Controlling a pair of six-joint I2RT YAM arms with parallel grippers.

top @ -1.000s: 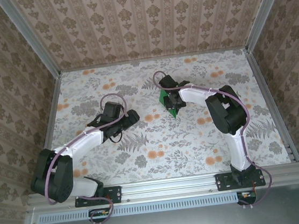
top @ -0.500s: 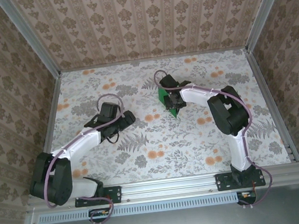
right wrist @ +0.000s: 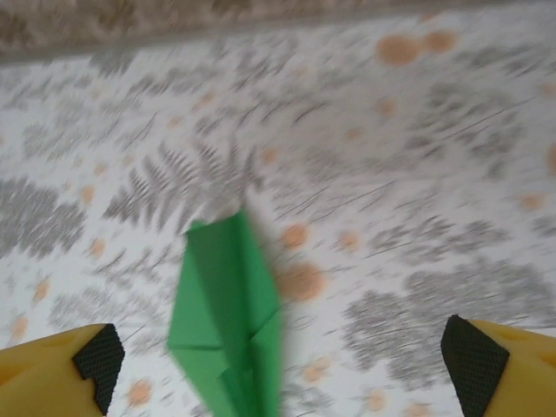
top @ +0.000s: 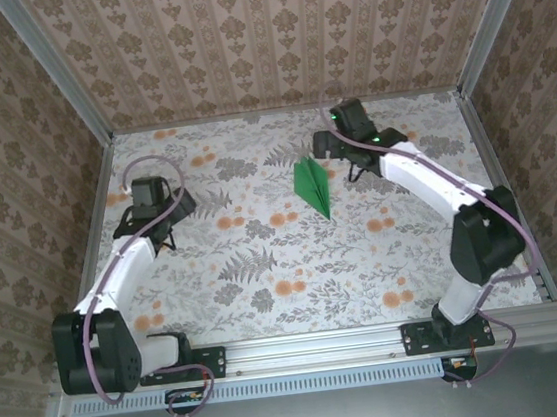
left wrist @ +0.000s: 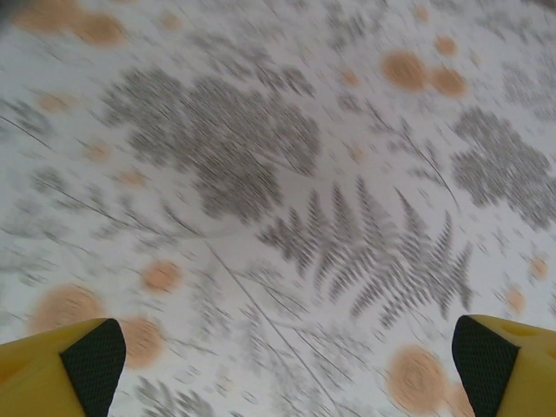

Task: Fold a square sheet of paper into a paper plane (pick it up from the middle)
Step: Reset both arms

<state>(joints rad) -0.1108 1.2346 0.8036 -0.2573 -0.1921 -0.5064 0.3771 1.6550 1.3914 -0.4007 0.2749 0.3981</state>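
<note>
fingers of the right gripper point(right wrist: 287, 356) are standing wide apart and gripping nothing, their black pads point(right wrist: 97, 363) showing at the lower corners of the right wrist view. the paper plane point(right wrist: 230, 321) is lying flat on the floral table point(right wrist: 417, 174) ahead of them, toward 7 o'clock in that view, blurred and touching neither pad. from above, the plane is resting near this gripper at about its 8 o'clock, with its pointed end aiming toward 5 o'clock. it is sitting around the table's middle, a little toward 12 o'clock. the left gripper point(left wrist: 287, 356) is likewise spreading wide and carrying nothing, its pads hanging over bare patterned tabletop. from above it is sitting near the 9 o'clock edge, well apart from the plane. patterned walls point(top: 269, 38) are enclosing the table.
</note>
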